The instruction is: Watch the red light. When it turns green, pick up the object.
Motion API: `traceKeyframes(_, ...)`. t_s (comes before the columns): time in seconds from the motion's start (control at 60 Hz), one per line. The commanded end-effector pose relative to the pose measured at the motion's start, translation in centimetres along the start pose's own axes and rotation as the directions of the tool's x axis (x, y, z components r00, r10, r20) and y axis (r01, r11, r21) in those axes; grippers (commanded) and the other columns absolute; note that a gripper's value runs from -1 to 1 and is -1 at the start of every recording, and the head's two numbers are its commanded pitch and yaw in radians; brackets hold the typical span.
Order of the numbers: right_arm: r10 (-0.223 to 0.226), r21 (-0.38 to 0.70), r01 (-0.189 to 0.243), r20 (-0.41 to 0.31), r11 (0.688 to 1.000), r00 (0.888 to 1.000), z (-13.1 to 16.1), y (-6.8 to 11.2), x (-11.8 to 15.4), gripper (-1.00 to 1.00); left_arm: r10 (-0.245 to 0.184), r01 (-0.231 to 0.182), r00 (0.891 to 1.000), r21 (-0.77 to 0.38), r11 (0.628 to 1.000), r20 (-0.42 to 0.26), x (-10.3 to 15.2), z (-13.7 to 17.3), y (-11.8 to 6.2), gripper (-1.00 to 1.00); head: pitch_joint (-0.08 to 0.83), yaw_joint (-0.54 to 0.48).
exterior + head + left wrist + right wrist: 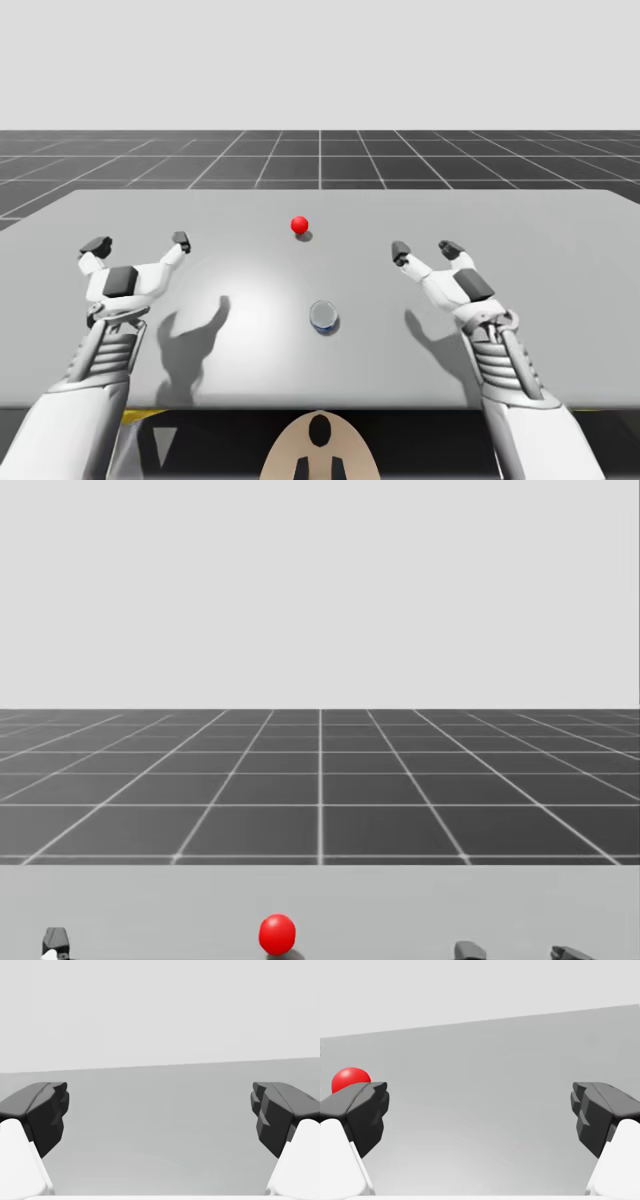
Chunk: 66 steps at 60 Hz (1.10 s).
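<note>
The light (299,225) is a red ball on the grey table (560,230), near its middle; it also glows red in the head view (277,933) and beside one finger of the right gripper (350,1080). A small silvery can (323,316) stands upright closer to me, between both arms. My left gripper (138,242) hovers open at the table's left, well apart from the can. My right gripper (425,248) hovers open at the right. Nothing lies between the left gripper's (160,1115) or the right gripper's (480,1115) dark fingers.
The table's far edge (320,190) meets a dark gridded floor (320,160). Bare tabletop lies ahead of both grippers.
</note>
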Motion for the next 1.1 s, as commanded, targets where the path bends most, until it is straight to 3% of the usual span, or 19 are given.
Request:
traceKeyframes(0.017,-0.084,-0.002,0.084,-0.009,0.996,0.996,0.32,0.45,-0.33,-1.00,0.003,-0.002,1.000,0.042,0.999,-0.026,-0.41,-0.43,0.66,-1.00,0.000,0.00)
traceKeyframes(0.133,-0.081,-0.002,0.081,0.003,0.997,0.997,0.47,0.69,0.10,-1.00,0.003,-0.002,1.000,0.041,0.999,-0.025,-0.40,-0.43,0.65,-1.00,0.014,0.00)
traceKeyframes(0.2,-0.055,-0.013,0.055,-0.001,0.998,0.998,0.45,0.60,0.22,-1.00,0.002,-0.001,1.000,0.040,0.999,-0.025,-0.40,-0.45,0.63,-1.00,0.040,0.00)
traceKeyframes(0.217,-0.070,0.001,0.070,-0.015,0.998,0.997,0.39,0.49,0.22,-1.00,0.002,-0.001,1.000,0.039,0.999,-0.026,-0.41,-0.45,0.61,-1.00,0.061,0.00)
traceKeyframes(0.283,-0.042,-0.032,0.042,0.003,0.999,0.999,0.39,0.55,0.17,-1.00,0.002,-0.001,1.000,0.038,0.999,-0.025,-0.39,-0.42,0.60,-1.00,0.116,0.00)
traceKeyframes(0.65,0.013,-0.028,-0.012,0.026,1.000,1.000,0.38,0.58,0.10,-1.00,-0.025,0.024,1.000,0.041,0.999,0.017,-0.35,-0.39,0.42,-1.00,0.364,0.07)
traceKeyframes(0.883,0.044,-0.022,-0.044,0.032,0.999,0.999,0.43,0.73,0.04,-1.00,-0.023,0.022,0.999,0.039,0.999,0.030,-0.11,-0.23,0.40,-1.00,0.441,0.11)
traceKeyframes(1.1,0.050,-0.019,-0.050,0.032,0.999,0.998,0.46,0.89,0.02,-1.00,-0.022,0.021,0.999,0.030,0.999,0.042,0.11,-0.04,0.33,-1.00,0.443,0.10)
